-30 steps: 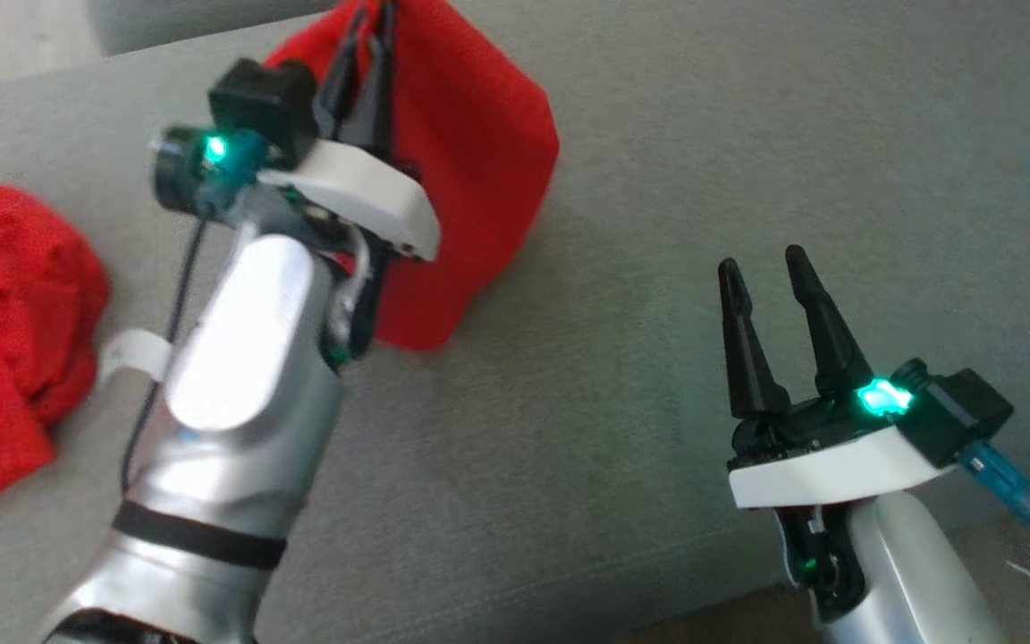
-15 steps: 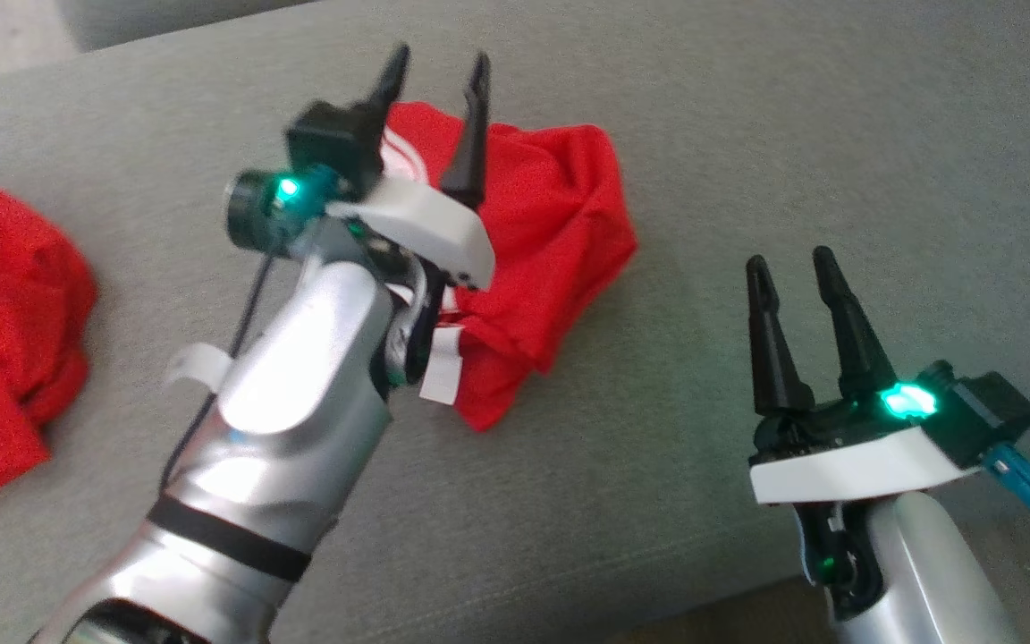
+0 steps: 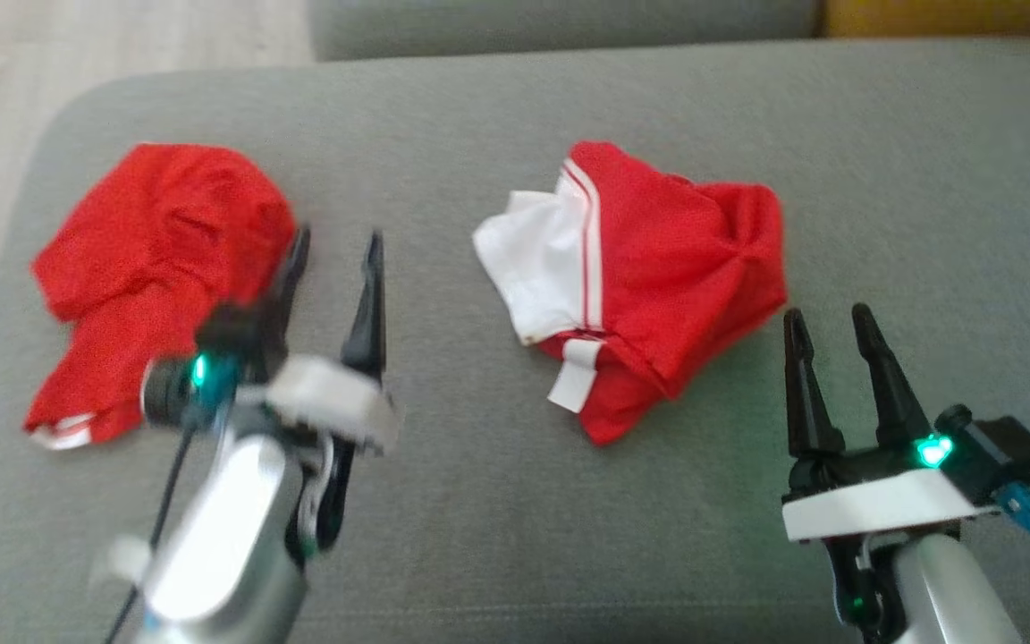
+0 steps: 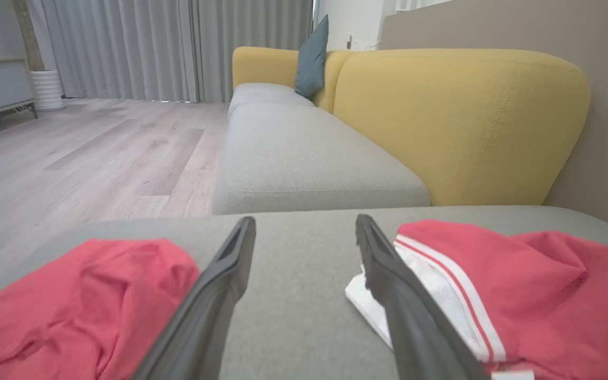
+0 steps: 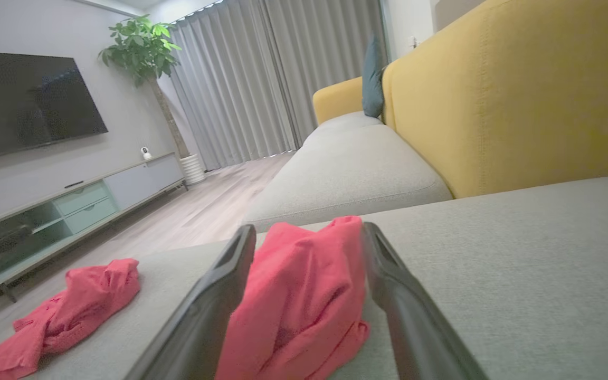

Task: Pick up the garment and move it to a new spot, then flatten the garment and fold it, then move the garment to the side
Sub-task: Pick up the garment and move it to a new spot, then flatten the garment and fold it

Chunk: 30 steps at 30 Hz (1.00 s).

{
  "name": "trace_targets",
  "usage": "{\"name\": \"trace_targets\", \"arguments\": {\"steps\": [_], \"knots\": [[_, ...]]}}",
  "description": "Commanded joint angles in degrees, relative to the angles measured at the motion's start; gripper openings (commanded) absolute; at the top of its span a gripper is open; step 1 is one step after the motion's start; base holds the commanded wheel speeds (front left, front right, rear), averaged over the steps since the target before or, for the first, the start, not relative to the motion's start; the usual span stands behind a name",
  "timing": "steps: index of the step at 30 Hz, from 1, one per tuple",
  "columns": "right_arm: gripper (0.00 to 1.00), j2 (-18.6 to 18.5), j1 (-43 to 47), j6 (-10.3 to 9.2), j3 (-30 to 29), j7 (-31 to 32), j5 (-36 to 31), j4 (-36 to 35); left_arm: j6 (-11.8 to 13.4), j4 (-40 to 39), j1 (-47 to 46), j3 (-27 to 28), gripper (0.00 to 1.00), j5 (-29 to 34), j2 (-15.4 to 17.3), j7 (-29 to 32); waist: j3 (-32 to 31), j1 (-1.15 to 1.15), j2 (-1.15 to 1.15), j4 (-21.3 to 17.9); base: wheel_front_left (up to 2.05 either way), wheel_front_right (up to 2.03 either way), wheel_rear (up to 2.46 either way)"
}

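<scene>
Spread wide and empty, the left fingers (image 3: 370, 304) hover between a red cloth (image 3: 157, 241) and the crumpled red-and-white garment (image 3: 676, 259) on the grey sofa cushion (image 3: 479, 501), the right fingers (image 3: 886, 376) equally spread near its other side.

The sofa seat (image 3: 497, 519) is grey, matt, finely woven cloth. The garment (image 3: 685, 259) is soft, crumpled red fabric with a smoother white panel; a second red cloth (image 3: 157, 241) looks equally matt. The right gripper (image 3: 826, 315) appears matt black plastic, the left forearm (image 3: 220, 528) glossy silver. The backrest (image 4: 457, 116) is yellow textured cloth, the floor (image 4: 98, 148) pale matt wood.
</scene>
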Motion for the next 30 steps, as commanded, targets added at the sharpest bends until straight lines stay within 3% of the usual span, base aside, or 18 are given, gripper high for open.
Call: {"name": "trace_targets", "arguments": {"steps": [1,9,17,24,27,30], "knots": [[1.0,-0.27,-0.38,-0.04,0.9,-0.61,-0.6,-1.42,0.03,-3.09,-0.33,2.75,1.0,0.63,1.06,-0.31,-2.76,0.0,0.0,3.07,0.0,0.0,0.0],[1.0,-0.27,2.45,-0.04,-0.3,-0.61,-1.63,-0.55,-0.44,-9.98,13.46,7.05,1.0,3.38,-2.19,-0.31,-5.04,0.0,0.0,5.95,0.0,0.0,0.0],[1.0,-0.27,0.53,-0.04,2.42,-0.43,-4.91,-0.88,-2.95,-11.11,14.99,9.67,1.0,6.19,-4.62,-0.31,-3.96,0.0,0.0,8.64,0.0,0.0,0.0],[1.0,-0.27,-8.21,-0.04,8.48,9.08,-13.28,4.53,-4.73,-9.47,13.58,9.47,1.0,6.29,-5.84,-0.31,-0.98,0.0,0.0,13.81,0.0,0.0,0.0],[1.0,-0.27,-10.35,-0.04,8.29,12.0,-12.92,7.48,-5.09,-9.05,13.07,9.21,1.0,5.01,-6.02,-0.31,-0.06,0.0,0.0,15.65,0.0,0.0,0.0],[1.0,-0.27,-13.42,-0.04,8.7,15.54,-16.56,11.98,-4.95,-9.34,11.95,7.7,1.0,3.51,-6.12,-0.31,1.03,0.0,0.0,18.21,0.0,0.0,0.0]]}}
